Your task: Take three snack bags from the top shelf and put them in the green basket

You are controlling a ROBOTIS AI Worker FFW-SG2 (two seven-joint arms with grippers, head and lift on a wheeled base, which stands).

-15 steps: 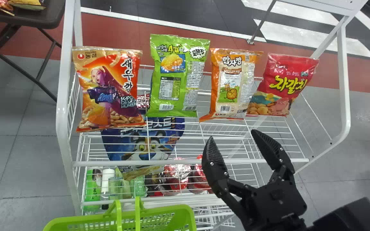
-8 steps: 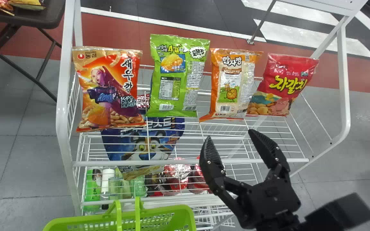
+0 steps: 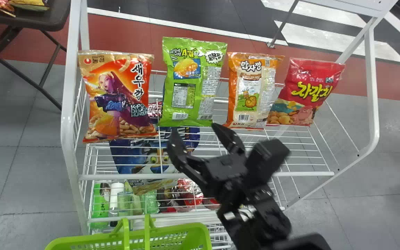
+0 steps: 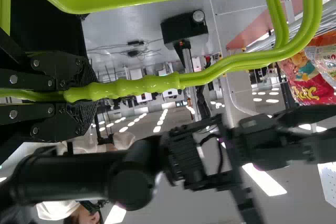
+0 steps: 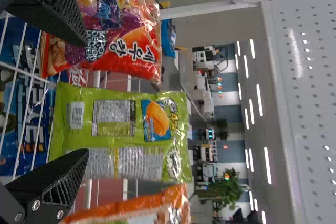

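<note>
Four snack bags stand on the top shelf (image 3: 307, 173). The right gripper (image 3: 196, 128) is in front of them, its jaws wide apart and with nothing between. From it, the green snack bag (image 3: 193, 83) is at twelve o'clock, the shrimp snack bag (image 3: 116, 100) at ten, the orange-and-white snack bag (image 3: 252, 90) at two, and the red snack bag (image 3: 304, 90) nearer to three.

The green one seems to be the next target. Its neighbours stand close, so if the jaws go in a little off line, one tip can push the shrimp snack bag or the orange-and-white one, and make it fall. A tip that goes too low may catch in the wires. The packet is glossy and puffy; if it is pinched only at the bottom edge, it could slip away.

The green basket (image 3: 182, 228) is at seven o'clock. The left gripper (image 4: 92, 93) has its jaws clamped on the handle (image 4: 136, 86) only, so a bag dropped on the rim may tilt it.
</note>
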